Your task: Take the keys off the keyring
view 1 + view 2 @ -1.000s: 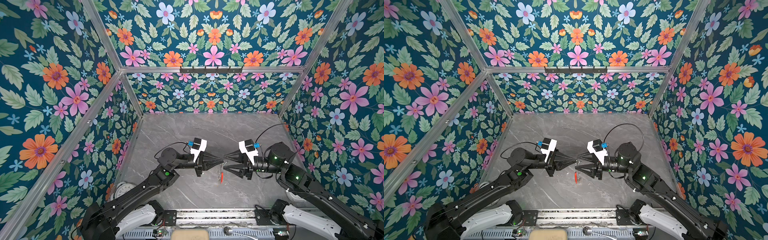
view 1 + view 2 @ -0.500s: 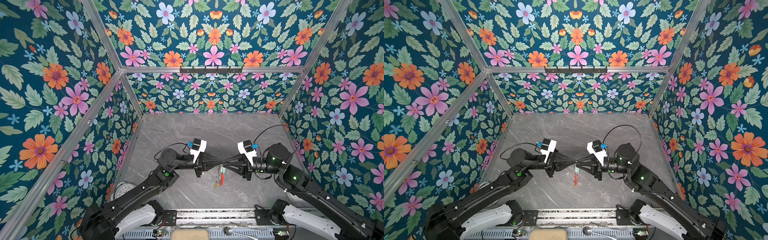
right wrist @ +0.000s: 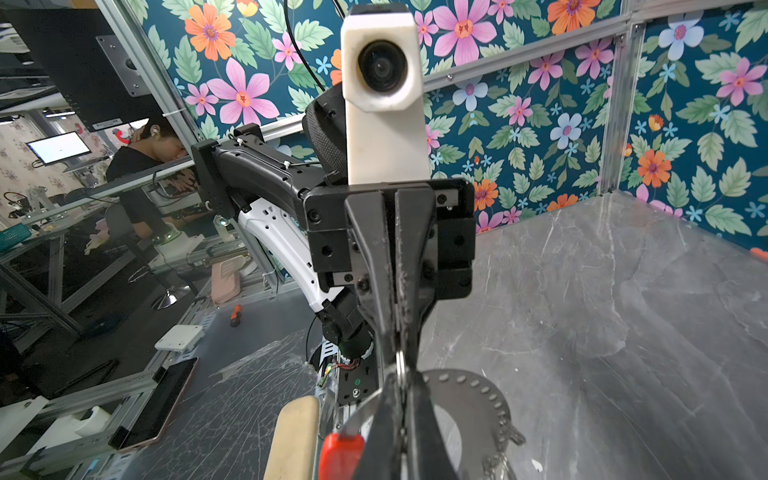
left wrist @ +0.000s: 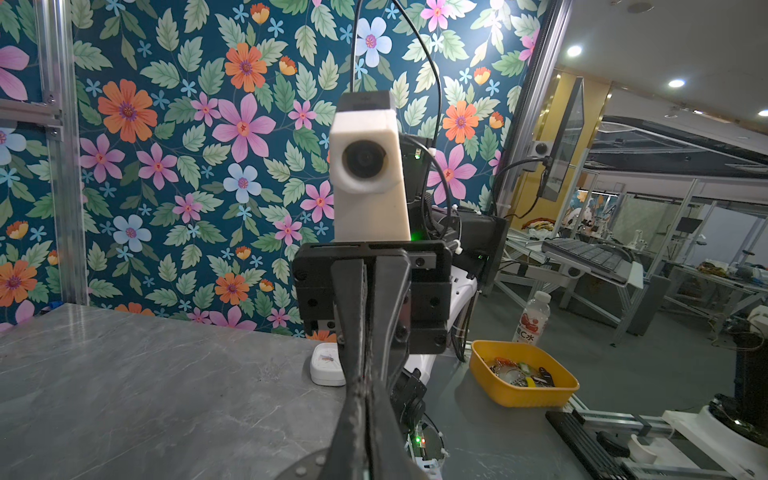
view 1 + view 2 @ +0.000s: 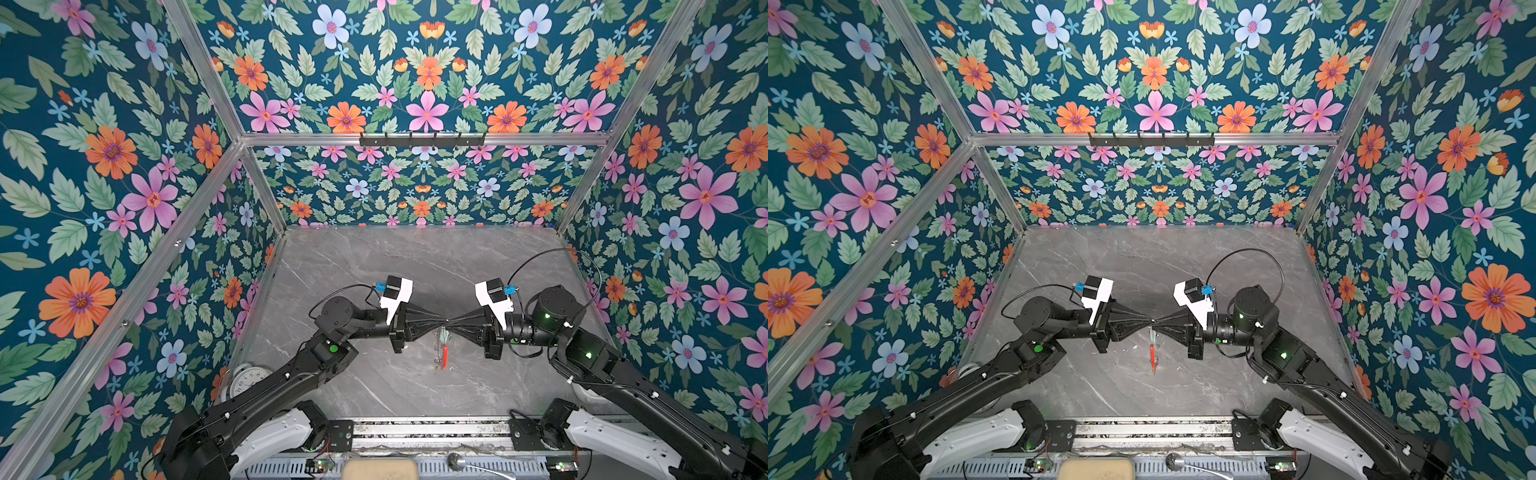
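Note:
Both grippers meet tip to tip above the middle of the table. The keyring hangs edge-on below them, its red section showing in both top views. My right gripper is shut on the grey studded band, beside the red section. Silver keys dangle from the band's far edge. My left gripper faces it, jaws almost together, with a small metal ring at its tips. Whether it still pinches cannot be told. The left wrist view shows only a bit of band.
A white round clock lies at the front left, partly under the left arm. A small white device sits near the table's right edge, and a yellow tray with odds and ends beyond it. A black hook rail runs across the back wall.
My right gripper's fingers, spread around the keyring a second ago, have closed onto it at the left gripper's tips. The left arm has stayed in place.

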Robot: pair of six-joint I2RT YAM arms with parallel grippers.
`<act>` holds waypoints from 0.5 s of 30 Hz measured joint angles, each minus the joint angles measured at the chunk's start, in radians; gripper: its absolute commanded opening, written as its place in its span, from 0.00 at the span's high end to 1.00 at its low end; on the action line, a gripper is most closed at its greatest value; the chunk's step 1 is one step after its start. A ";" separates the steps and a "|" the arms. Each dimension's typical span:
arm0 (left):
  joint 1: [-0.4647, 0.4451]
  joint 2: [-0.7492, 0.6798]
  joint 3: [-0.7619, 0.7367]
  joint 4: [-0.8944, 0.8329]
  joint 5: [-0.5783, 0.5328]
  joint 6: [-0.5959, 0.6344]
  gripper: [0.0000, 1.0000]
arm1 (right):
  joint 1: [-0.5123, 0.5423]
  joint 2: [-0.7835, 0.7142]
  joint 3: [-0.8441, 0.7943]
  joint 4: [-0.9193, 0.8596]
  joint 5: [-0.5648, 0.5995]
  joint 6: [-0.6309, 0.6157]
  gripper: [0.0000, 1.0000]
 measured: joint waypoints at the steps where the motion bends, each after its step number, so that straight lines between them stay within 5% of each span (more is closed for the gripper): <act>1: 0.000 -0.005 0.002 -0.012 -0.001 0.001 0.69 | 0.000 0.002 0.014 -0.033 0.009 -0.007 1.00; 15: 0.010 0.027 0.141 -0.369 0.022 0.081 0.71 | -0.002 0.097 0.255 -0.475 0.083 -0.143 1.00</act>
